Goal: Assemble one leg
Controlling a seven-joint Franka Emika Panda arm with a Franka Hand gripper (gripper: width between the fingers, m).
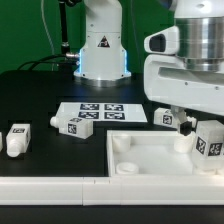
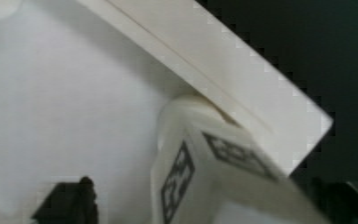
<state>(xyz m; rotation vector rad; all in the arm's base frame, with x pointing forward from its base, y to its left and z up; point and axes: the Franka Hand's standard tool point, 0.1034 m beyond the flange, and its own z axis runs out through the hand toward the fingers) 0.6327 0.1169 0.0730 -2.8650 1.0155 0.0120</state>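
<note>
Leg (image 2: 202, 165) upright near panel (image 1: 140, 165) edge, likely for seating in socket. Pincer (image 1: 195, 135) wide, straddling leg, finger (image 2: 69, 200) clear of it.

On the desk (image 1: 35, 100) the marker board (image 1: 95, 113) lies mid-way, before the robot base (image 1: 100, 45). The first leg (image 1: 17, 140) sits far to the exterior view's left, the second leg (image 1: 72, 124) at the board's front-left corner, and the third leg (image 1: 163, 118) just beside its right end. The panel (image 1: 150, 157) lies nearest the camera toward the right, with the fourth leg (image 1: 207, 137) at its near right corner.
</note>
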